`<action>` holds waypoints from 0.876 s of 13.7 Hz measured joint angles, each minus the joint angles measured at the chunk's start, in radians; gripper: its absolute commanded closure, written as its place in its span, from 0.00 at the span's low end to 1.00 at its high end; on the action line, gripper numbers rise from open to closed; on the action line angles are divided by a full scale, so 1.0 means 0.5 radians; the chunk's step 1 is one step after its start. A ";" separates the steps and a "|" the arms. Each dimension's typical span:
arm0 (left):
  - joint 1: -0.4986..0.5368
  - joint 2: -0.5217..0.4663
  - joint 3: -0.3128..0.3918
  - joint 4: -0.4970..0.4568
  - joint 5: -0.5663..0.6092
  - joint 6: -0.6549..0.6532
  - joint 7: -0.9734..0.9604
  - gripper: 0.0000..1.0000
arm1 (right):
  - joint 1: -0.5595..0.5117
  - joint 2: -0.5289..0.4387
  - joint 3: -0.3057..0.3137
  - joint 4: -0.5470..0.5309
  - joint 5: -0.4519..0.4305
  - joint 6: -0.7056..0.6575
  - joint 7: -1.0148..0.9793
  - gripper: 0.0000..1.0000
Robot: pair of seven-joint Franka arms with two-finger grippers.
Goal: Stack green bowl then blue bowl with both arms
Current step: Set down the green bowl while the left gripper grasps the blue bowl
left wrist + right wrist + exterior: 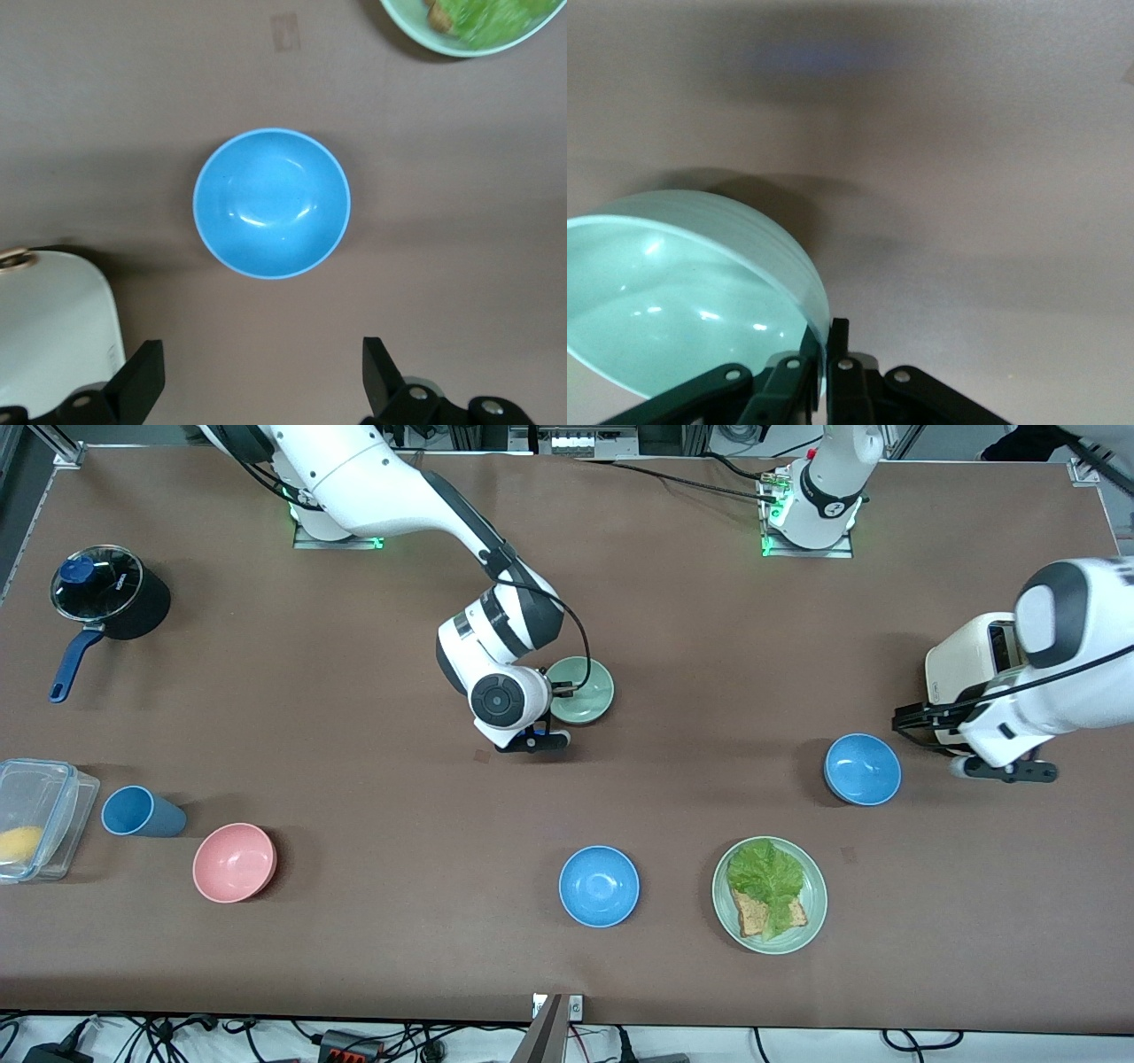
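Observation:
The pale green bowl [582,689] [682,292] stands upright near the middle of the table. My right gripper [560,689] [830,341] is shut on its rim, one finger inside and one outside. A bright blue bowl [862,769] [271,203] sits upright on the table toward the left arm's end. My left gripper [923,742] [263,367] hovers beside it, open wide with nothing between its fingers. A second blue bowl [599,886] of the same kind stands nearer the front camera.
A cream toaster [970,664] [53,328] stands close by the left gripper. A green plate [811,921] [416,31] with lettuce and toast lies near the front. A pink bowl [235,862], dark blue cup [142,813], clear container [35,819] and lidded pot [106,593] fill the right arm's end.

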 measured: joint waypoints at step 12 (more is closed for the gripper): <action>0.083 0.335 0.002 -0.158 -0.001 0.643 0.268 0.26 | -0.125 -0.467 -0.097 0.163 -0.341 -0.311 0.173 0.00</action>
